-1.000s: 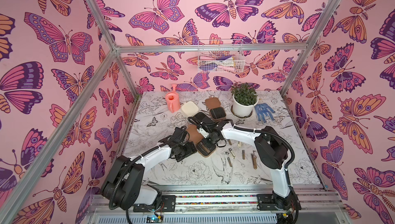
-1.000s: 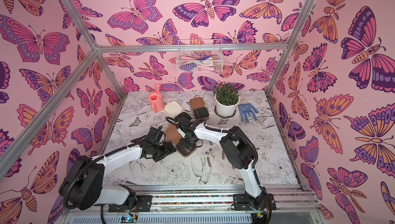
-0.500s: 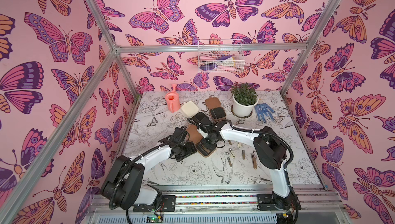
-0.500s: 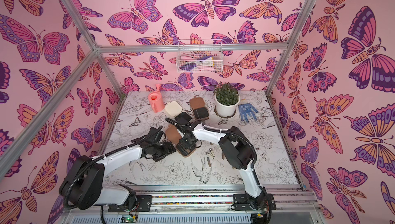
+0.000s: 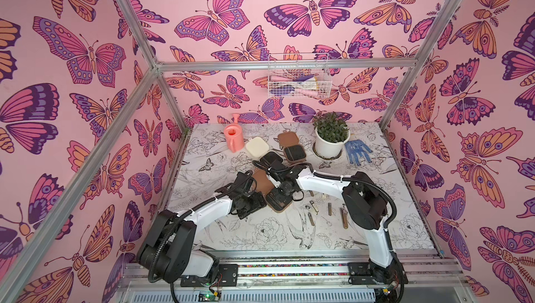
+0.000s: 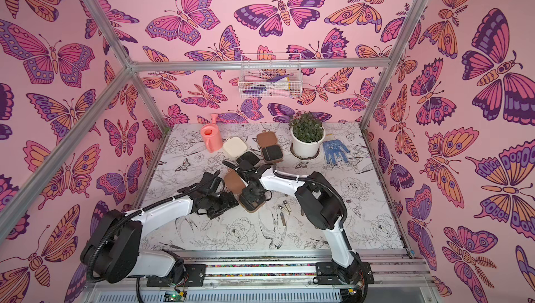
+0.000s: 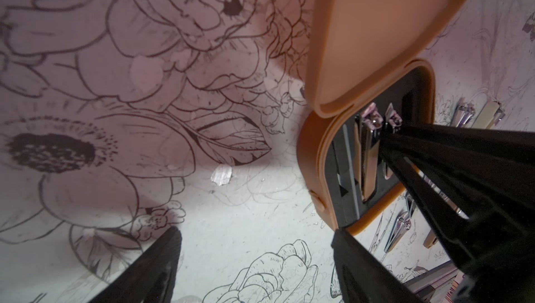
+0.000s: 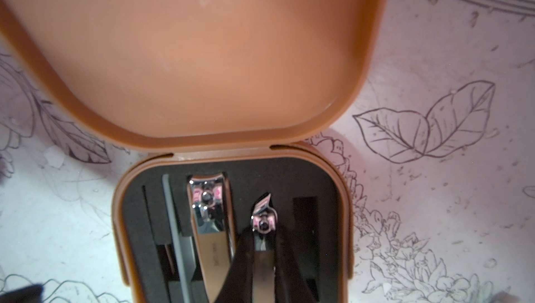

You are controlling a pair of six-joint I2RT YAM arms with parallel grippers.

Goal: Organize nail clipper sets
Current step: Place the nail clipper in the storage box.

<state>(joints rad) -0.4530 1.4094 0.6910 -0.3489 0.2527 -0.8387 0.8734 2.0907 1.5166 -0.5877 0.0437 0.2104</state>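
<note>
A tan-brown case (image 5: 279, 201) lies open mid-table, its lid (image 8: 202, 55) tipped back and its black foam showing. In the foam lie a large nail clipper (image 8: 208, 209) and a grey file (image 8: 173, 214). My right gripper (image 8: 263, 238) reaches into the case, shut on a small nail clipper (image 8: 262, 220) that sits over a slot beside the large one. My left gripper (image 7: 254, 232) stands open and empty over the bare table, just beside the case's rim (image 7: 311, 154). In both top views a cream case (image 5: 256, 146) and a second brown case (image 5: 288, 139) lie open further back.
Several loose metal tools (image 5: 330, 209) lie on the table right of the open case, near my right arm. A pink watering can (image 5: 233, 139), a potted plant (image 5: 331, 139) and a blue dotted glove (image 5: 357, 151) stand along the back. A wire basket (image 5: 298, 80) hangs on the wall.
</note>
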